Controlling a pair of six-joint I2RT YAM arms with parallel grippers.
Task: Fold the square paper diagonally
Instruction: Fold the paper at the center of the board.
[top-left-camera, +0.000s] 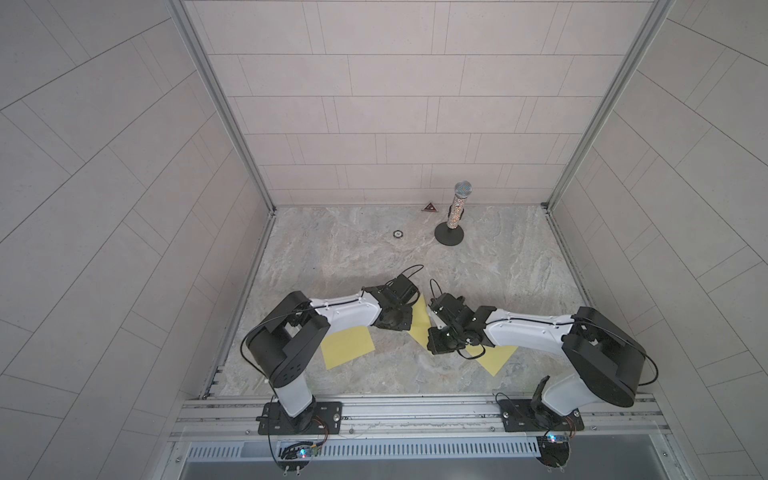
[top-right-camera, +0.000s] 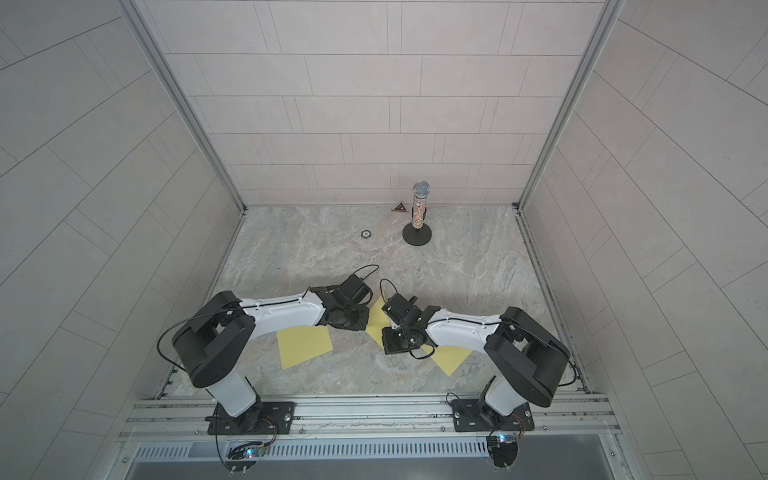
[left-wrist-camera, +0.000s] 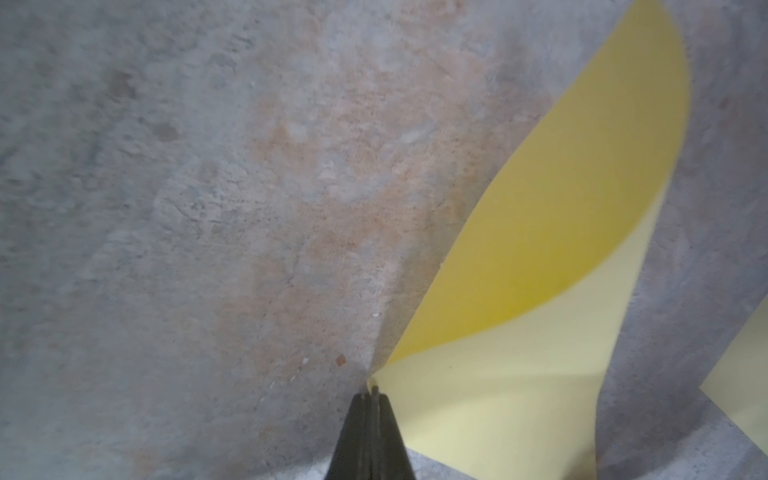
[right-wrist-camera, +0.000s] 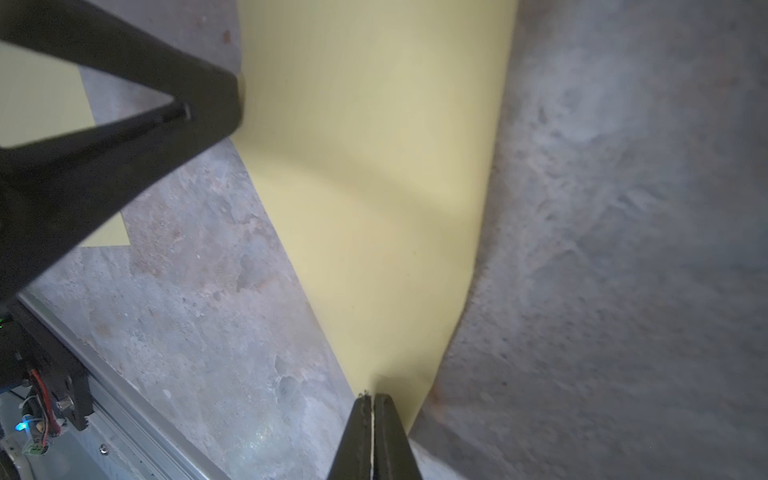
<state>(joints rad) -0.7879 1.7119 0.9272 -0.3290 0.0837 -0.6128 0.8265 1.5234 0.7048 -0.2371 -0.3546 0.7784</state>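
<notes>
Marbled grey stone worktop (top-left-camera: 374, 257), tiled booth: nearest me, a spare yellow sheet (top-left-camera: 347, 347) lies flat beneath my left arm. Just beyond, the square yellow paper (top-left-camera: 494, 360) curls up off the worktop, left pincer (left-wrist-camera: 371, 391) clenched on one corner, right pincer (right-wrist-camera: 371, 397) clenched on the opposite end. Best, I judge, to match corners exactly before flattening the crease. Far back stands a glittery microphone (top-left-camera: 456, 208).
</notes>
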